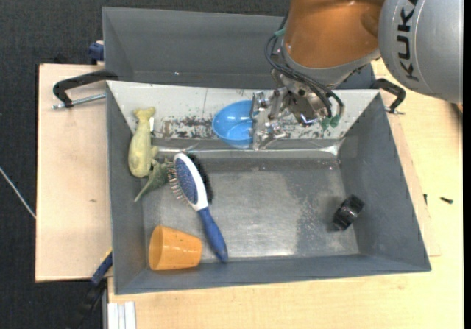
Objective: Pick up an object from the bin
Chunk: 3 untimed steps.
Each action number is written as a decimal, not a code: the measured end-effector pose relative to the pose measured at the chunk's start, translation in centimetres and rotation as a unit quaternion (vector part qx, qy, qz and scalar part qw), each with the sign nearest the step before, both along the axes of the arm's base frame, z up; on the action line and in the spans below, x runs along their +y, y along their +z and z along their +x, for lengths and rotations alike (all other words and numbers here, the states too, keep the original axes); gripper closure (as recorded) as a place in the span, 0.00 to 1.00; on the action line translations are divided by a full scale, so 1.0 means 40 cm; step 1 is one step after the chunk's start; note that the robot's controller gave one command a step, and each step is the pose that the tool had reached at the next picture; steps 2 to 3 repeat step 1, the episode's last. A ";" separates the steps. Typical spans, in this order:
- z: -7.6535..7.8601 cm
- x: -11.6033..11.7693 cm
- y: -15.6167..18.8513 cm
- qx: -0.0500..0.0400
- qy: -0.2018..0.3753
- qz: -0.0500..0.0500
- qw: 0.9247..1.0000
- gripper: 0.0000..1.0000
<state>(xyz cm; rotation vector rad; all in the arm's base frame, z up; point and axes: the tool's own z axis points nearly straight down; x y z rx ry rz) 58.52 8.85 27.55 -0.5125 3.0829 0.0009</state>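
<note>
The grey metal bin (280, 202) is the biggest thing here, its floor mostly bare in the middle and scuffed along the far wall. My silver arm (427, 18) comes in over the bin's far right corner, with the orange cover (331, 11) at my wrist hanging above the far rim. Below it my gripper (268, 127) is down against the far wall, a little right of that wall's middle, cables looped about it. Whether it is spread or pressed together I cannot tell; the metal parts crowd together against the wall.

Just beside my gripper, on its left and touching or nearly touching it, lies a blue bowl-like shell (234, 124), rounded and glossy, leaning on the foot of the far wall. I cannot tell whether I have hold of its rim.

Toward the left side lies a brush (194, 191) with a white head, dark bristles and a blue handle that runs slantwise toward the near edge. In the near left corner an orange cup (174, 248) lies on its side. Along the left wall, near the far corner, a pale yellow toy animal (141, 149) lies lengthwise, and a thin green piece (152, 181) sits between it and the brush head. A small black part (346, 213) lies alone toward the near right corner, well apart from the rest.
</note>
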 end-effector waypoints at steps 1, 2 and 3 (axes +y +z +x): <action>0.006 0.166 -0.077 0.007 0.040 0.000 0.999 1.00; 0.006 0.166 -0.077 0.007 0.040 0.000 0.999 1.00; 0.006 0.166 -0.077 0.007 0.040 0.000 0.999 1.00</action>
